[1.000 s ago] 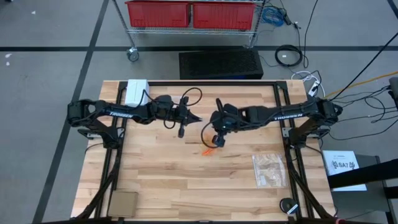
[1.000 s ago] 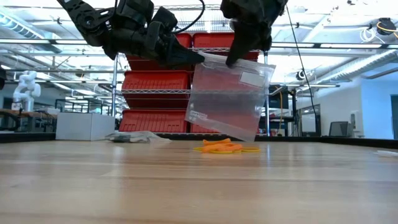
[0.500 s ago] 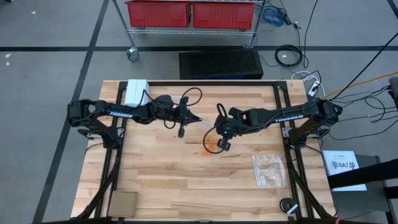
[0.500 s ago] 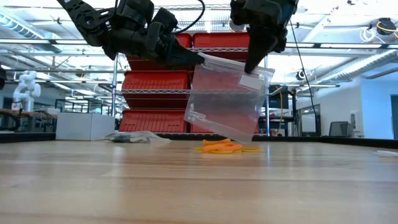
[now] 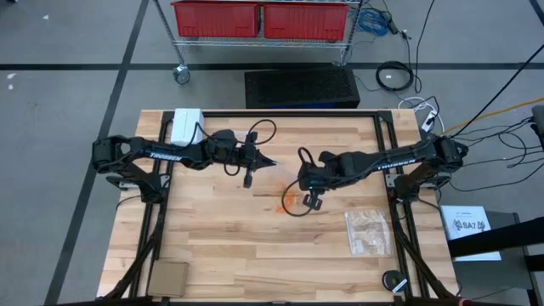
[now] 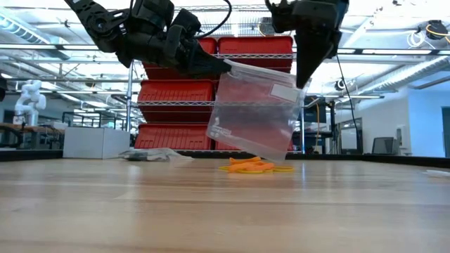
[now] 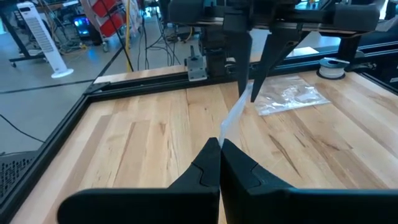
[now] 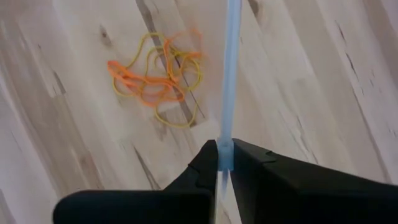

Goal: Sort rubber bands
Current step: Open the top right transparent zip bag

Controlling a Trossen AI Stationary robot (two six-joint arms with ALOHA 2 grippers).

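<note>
Bag (image 6: 254, 112) hanging above rubber bands (image 6: 252, 166), pinched at top corners by my left claw (image 6: 223, 68) and right claw (image 6: 303, 79), both clamped tight.

wooden table (image 5: 212, 238), orange rubber bands (image 6: 252, 166), empty bag (image 5: 368, 232)

Robot arms: two, each with one gripper, the left gripper (image 5: 270, 162) and the right gripper (image 5: 311, 201).

Clear zip bags: three seen. One clear bag (image 6: 253, 112) hangs between the two grippers; one bag with a pale label (image 5: 367, 231) lies on the table (image 5: 212, 246) near the right edge; one crumpled bag (image 6: 151, 155) lies far back in the low view.

Rubber bands (image 8: 158, 78): one tangled pile of orange and yellowish loops (too knotted to count singly).

White box (image 5: 186, 125): one. Brown card (image 5: 168, 276): one. Red bins (image 5: 259, 17): two from above, more rows in the low view.
</note>
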